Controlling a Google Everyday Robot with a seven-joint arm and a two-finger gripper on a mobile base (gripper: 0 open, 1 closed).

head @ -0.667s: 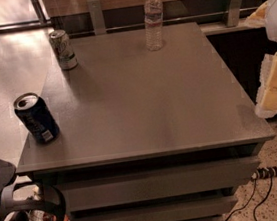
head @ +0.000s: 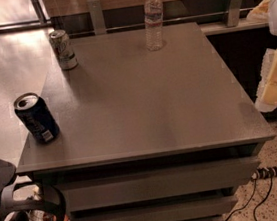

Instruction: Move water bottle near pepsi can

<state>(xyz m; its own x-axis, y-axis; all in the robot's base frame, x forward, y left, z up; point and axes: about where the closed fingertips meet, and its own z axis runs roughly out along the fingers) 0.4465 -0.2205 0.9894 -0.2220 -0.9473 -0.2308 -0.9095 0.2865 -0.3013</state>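
Progress: water bottle [head: 153, 21] standing far back, well apart from near-left pepsi can [head: 36, 117].
Claw: I'm hovering the gripper [head: 276, 83] far right; it's open and empty.

Cream pincer [head: 275, 89] at right, navy pepsi can [head: 38, 120]

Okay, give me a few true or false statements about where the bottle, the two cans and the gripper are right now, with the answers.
1. The water bottle stands upright near the far edge of the table. True.
2. The pepsi can touches the water bottle. False: it stands well apart from it, near the front left corner.
3. The silver-green can lies on its side. False: it stands upright at the back left.
4. The gripper is beside the table's right edge, away from the water bottle. True.
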